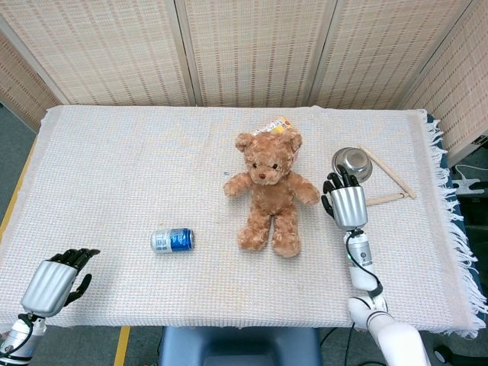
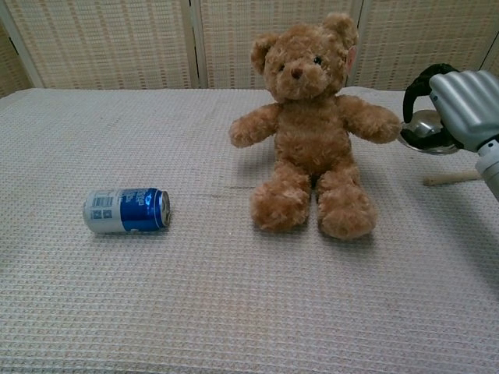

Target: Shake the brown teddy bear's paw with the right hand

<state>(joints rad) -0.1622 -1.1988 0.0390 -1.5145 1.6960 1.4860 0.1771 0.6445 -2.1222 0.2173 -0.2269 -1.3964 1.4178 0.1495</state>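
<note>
Brown teddy bear [image 1: 268, 194] sits mid-table, leaning toward the far edge; the right hand [image 1: 347, 203] hovers just beside its paw [image 2: 380, 125], fingers curled, holding nothing. Judged: re-approach step; next, close on that paw

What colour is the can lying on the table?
The small drink can is blue and silver, clearest in the chest view.
</note>
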